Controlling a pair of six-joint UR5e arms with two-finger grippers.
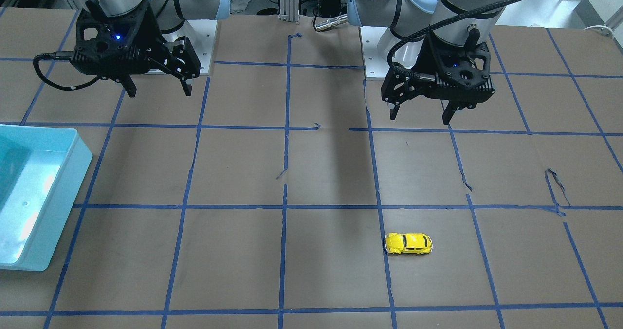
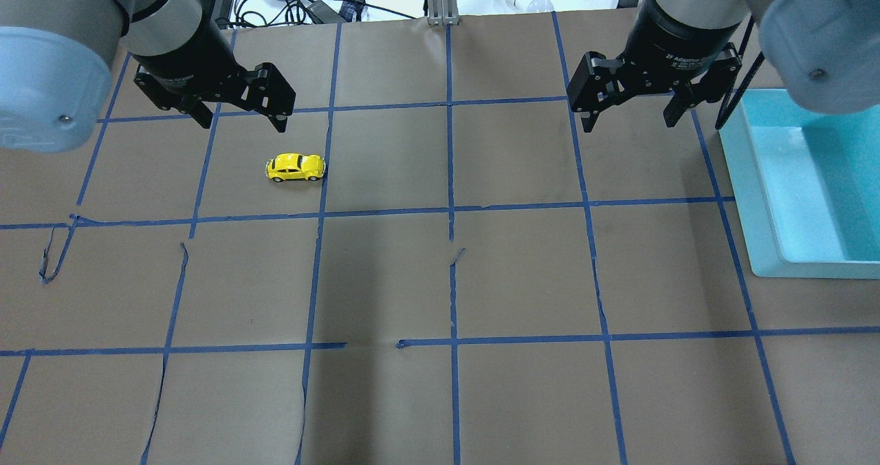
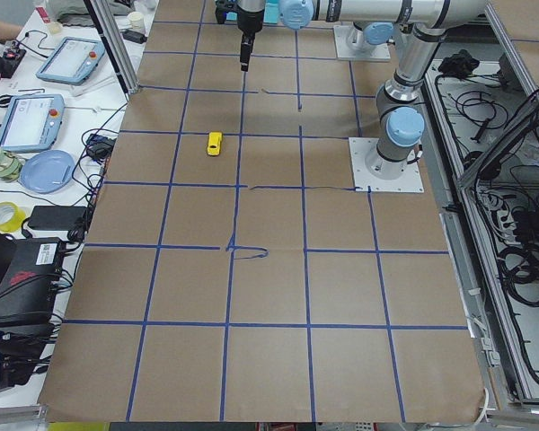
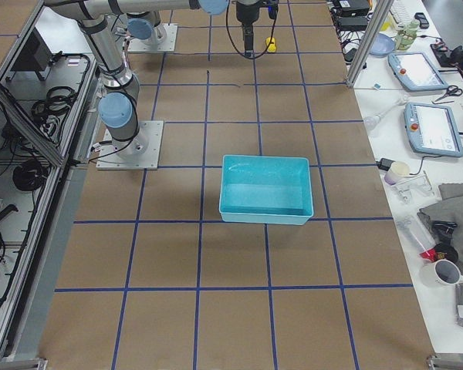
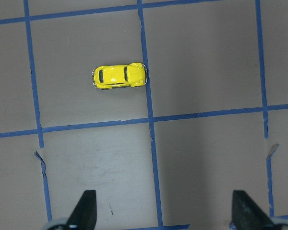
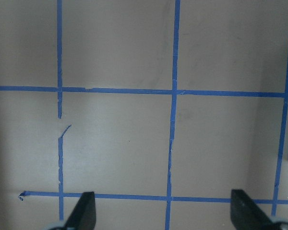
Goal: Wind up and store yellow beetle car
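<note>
The yellow beetle car stands on its wheels on the brown paper, side-on to the robot. It also shows in the front view, the left side view and the left wrist view. My left gripper hangs open and empty above the table, a little behind and to the left of the car, not touching it; in the left wrist view its fingertips are wide apart. My right gripper is open and empty over bare paper on the other side, also shown in the front view.
A turquoise bin stands at the right edge of the top view, just right of my right gripper; it also shows in the front view and right side view. Blue tape lines grid the paper, torn in places.
</note>
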